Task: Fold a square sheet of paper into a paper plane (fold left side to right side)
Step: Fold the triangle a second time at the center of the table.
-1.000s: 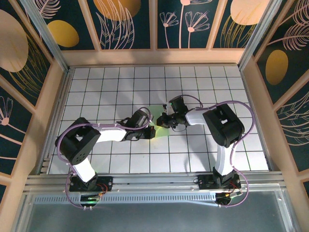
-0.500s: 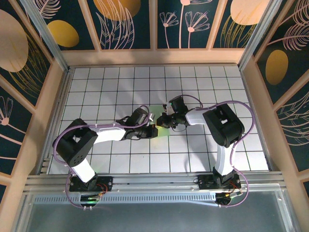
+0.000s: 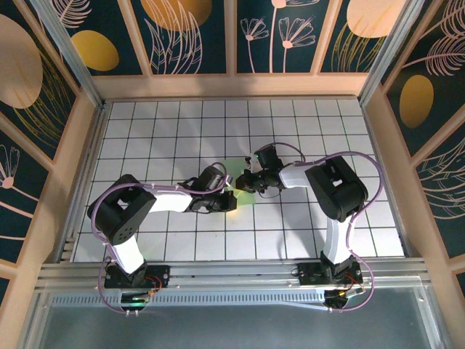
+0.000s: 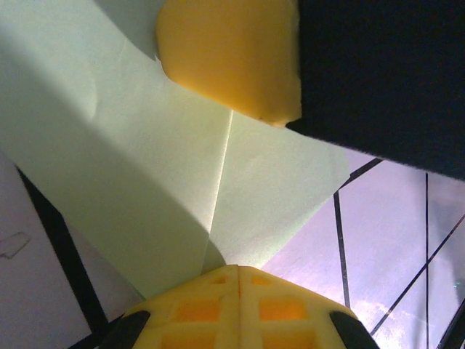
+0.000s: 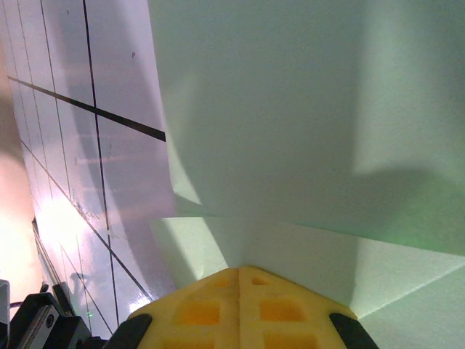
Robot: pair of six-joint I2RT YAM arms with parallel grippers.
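paper: pale green sheet, lying flat around the middle of the table. From above it's mostly hidden under the two grippers, with just a bit peeking out on the far and near sides.

folds: the left wrist cam shows layered paper with a straight crease running away from the fingertips. One pointed corner sticks out to the right over the grid lines.

left gripper: fully closed, yellow fingers squeezed together, tips down on the near-left part of the paper. Doesn't look like anything is pinched between them.

right gripper: same deal, closed tight with nothing gripped, tips resting on the far-right part of the paper. Its wrist cam shows a fold edge running across just ahead of the tips.

spacing: the grippers sit just beside each other. One yellow finger of the right gripper shows on the paper in the left wrist cam.
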